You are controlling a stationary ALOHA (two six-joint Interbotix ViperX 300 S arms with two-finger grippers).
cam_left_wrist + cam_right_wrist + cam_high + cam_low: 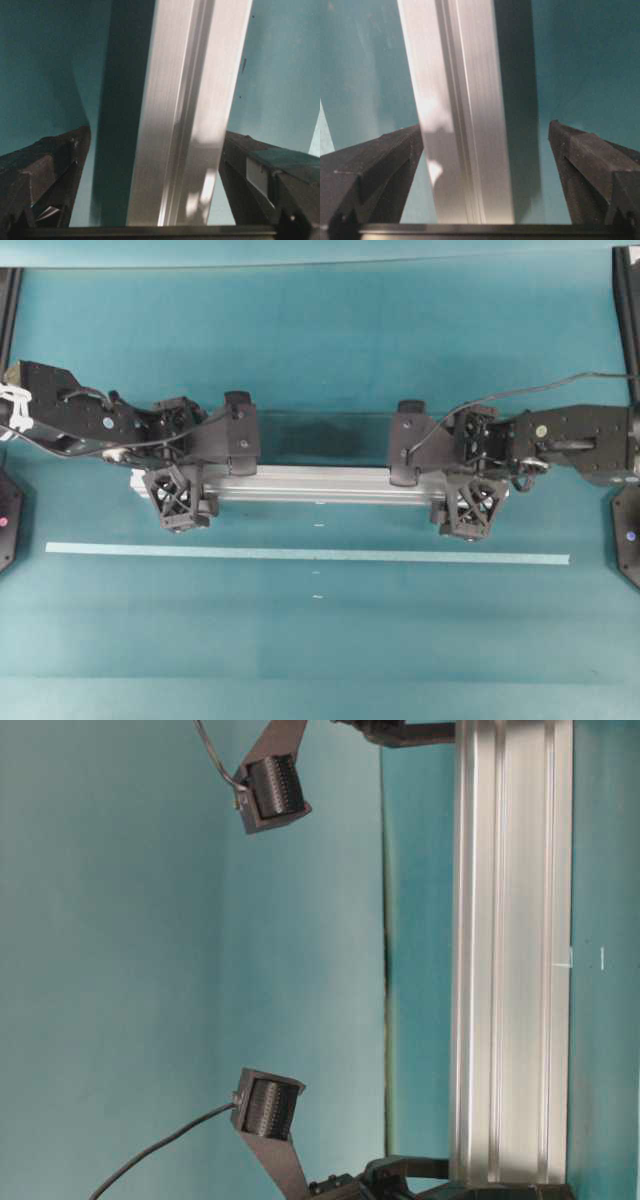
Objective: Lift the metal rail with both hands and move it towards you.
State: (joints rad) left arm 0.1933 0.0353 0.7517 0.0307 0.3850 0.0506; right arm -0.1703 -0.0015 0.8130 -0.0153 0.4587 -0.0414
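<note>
- L gripper spread wide, fingers either side of the rail near its L end; wrist view shows a gap btwn the L finger and the metal, none seen on the R side; not pinching
- R gripper also spread, straddling the rail near its R end; its wrist view has the rail btwn the fingers, closer to the L one, gap only on the R side; no grip
- rail lies flat on the teal table, running straight away from each wrist cam, btwn the two grippers
- pale tape strip on the table, just nearer the viewer than both grippers, parallel to the rail, apart from it
- table-level view: rail resting on the surface; contact w/ fingers can't be told there
</note>
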